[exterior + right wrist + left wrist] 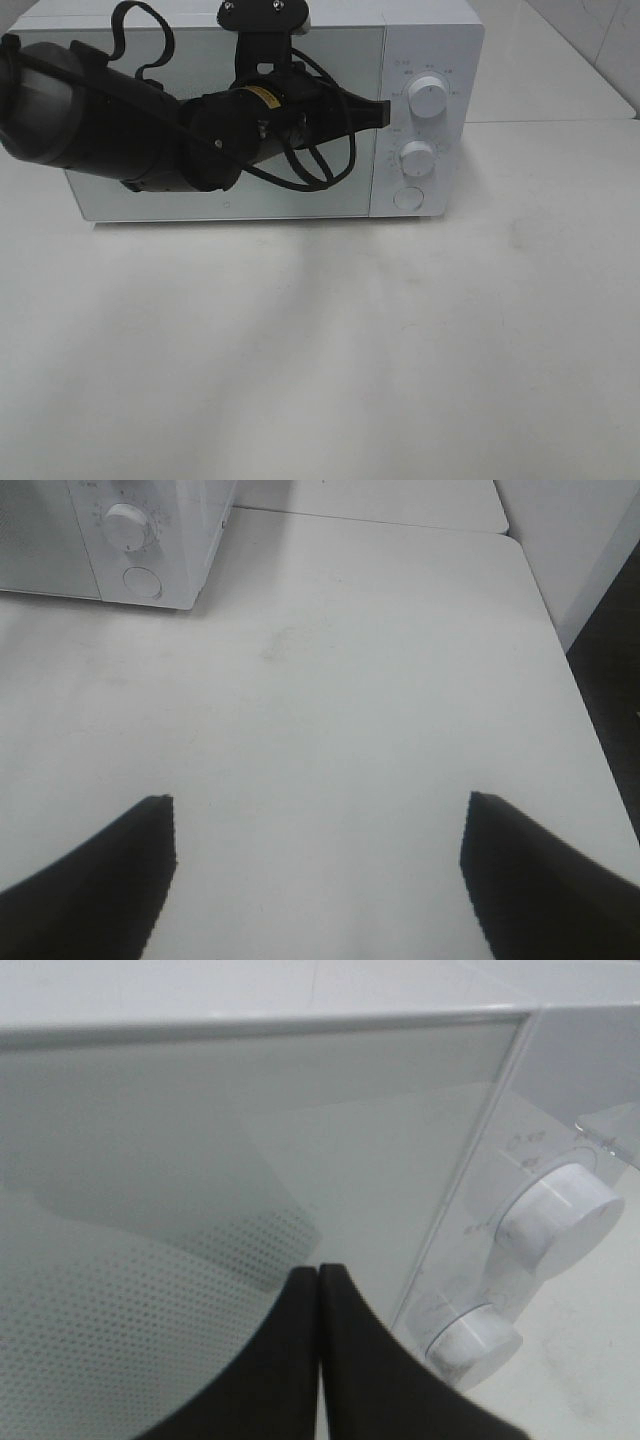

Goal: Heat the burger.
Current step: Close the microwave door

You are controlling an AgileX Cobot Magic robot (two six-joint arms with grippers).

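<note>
The burger is out of view in every frame. A white microwave (pixel 430 40) stands at the back of the table with its door (pixel 230 205) closed. My left gripper (pixel 380 113) is shut and empty, its tips at the door's right edge beside the control panel. In the left wrist view the shut fingertips (pixel 318 1272) sit just in front of the door glass (pixel 200 1140), left of the two knobs. My right gripper (pixel 318 825) is open and empty over bare table; it does not show in the exterior high view.
The control panel carries an upper knob (pixel 428 97), a lower knob (pixel 417 157) and a round button (pixel 408 198). The lower knob (pixel 128 525) and button (pixel 143 582) also show in the right wrist view. The white table (pixel 320 350) ends at its right edge (pixel 575 680).
</note>
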